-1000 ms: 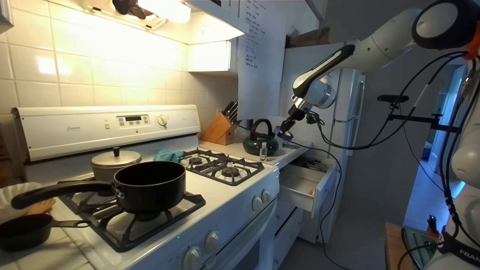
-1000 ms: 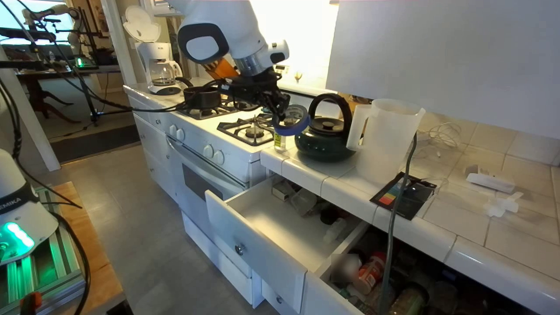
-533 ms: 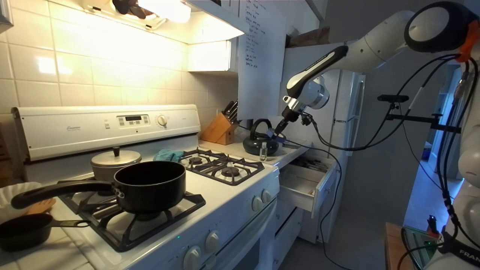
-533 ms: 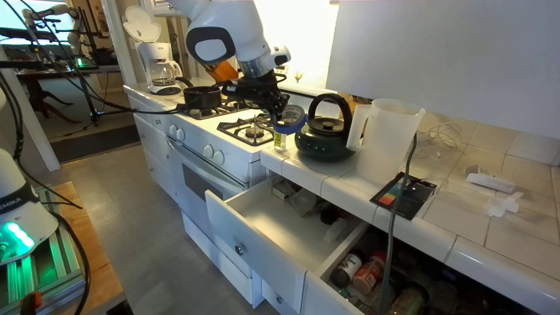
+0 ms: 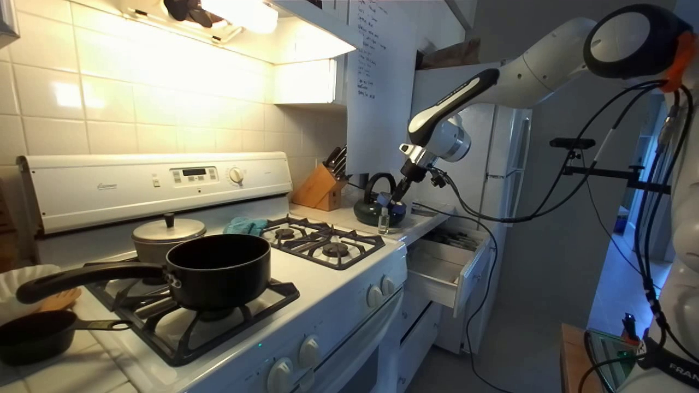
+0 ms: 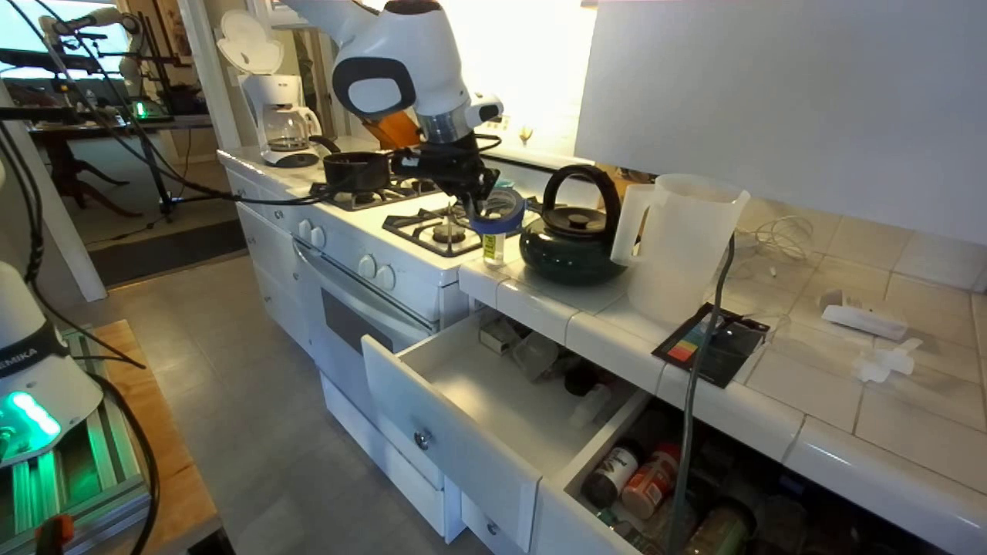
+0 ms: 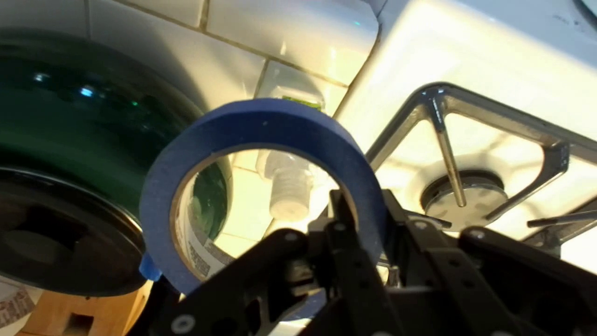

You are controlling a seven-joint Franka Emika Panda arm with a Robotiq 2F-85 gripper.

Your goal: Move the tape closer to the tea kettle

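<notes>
The tape is a blue roll [image 7: 261, 126], a ring with a pale inner core. My gripper [image 7: 364, 205] is shut on one side of the ring, one finger inside the hole and one outside. In an exterior view the tape [image 6: 497, 225] hangs from the gripper [image 6: 478, 206], tilted, just above a small clear bottle [image 6: 493, 250]. The tea kettle [image 6: 574, 250], dark green and shiny with an arched black handle, stands on the counter beside the tape. In an exterior view the tape [image 5: 384, 200] overlaps the kettle [image 5: 365, 211]. I cannot tell whether tape and bottle touch.
The gas stove's grate [image 6: 432, 231] is beside the bottle. A translucent pitcher [image 6: 682, 247] stands beyond the kettle. An open drawer [image 6: 478, 393] juts out below the counter. A knife block [image 5: 319, 188] is behind the kettle. A cable [image 6: 702, 362] hangs across the counter edge.
The gripper has carried the tape towards the stove side and a little lower, from beside the kettle to over the small bottle. The grip on the tape stays the same.
</notes>
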